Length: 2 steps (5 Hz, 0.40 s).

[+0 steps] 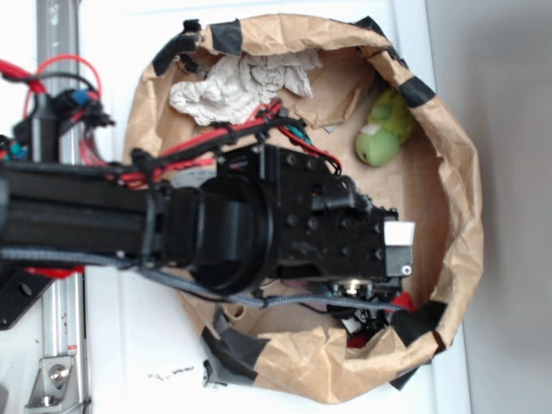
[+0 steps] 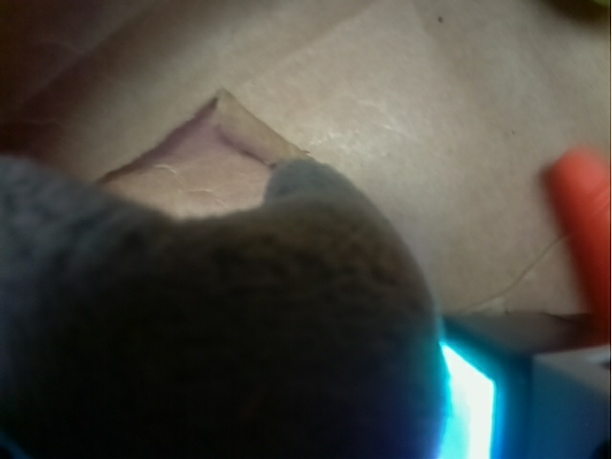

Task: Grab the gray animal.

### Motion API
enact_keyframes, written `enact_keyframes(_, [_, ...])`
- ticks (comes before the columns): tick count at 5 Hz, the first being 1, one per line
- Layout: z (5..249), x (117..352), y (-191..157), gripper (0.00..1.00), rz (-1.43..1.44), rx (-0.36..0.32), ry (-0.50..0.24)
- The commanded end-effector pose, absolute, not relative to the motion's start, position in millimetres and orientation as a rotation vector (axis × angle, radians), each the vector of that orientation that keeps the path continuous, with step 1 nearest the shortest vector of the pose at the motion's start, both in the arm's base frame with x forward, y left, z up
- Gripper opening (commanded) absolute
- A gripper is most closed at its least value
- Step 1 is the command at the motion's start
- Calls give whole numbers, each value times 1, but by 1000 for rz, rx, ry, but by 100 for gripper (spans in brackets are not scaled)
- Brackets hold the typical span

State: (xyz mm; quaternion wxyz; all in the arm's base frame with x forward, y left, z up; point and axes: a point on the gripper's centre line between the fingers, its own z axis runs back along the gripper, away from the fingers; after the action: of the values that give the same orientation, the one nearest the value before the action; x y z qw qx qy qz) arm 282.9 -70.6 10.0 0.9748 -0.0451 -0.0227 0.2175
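Observation:
The gray animal (image 2: 210, 325) fills the lower left of the wrist view as a dark fuzzy mass very close to the camera, with one rounded gray part poking up at its top. It sits in the jaw zone of my gripper (image 2: 306, 426) and lies against the right finger (image 2: 564, 402), which glows blue at its inner edge. The left finger is hidden behind the plush, so the closure does not show. In the exterior view the black arm (image 1: 285, 224) covers the animal and the jaws inside the paper bag (image 1: 457, 172).
A red object (image 2: 583, 220) lies to the right on the bag floor. A green plush toy (image 1: 385, 128) rests at the bag's upper right. A whitish wrinkly cloth lump (image 1: 233, 86) sits at the top. The bag's crumpled, taped walls ring the arm.

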Motion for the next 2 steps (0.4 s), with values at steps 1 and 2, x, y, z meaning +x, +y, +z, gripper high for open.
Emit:
enact_keyframes(1, [80,263,-29,0,153,-52,-75])
enact_keyframes(2, [129,263,4,0,75,-79,-127])
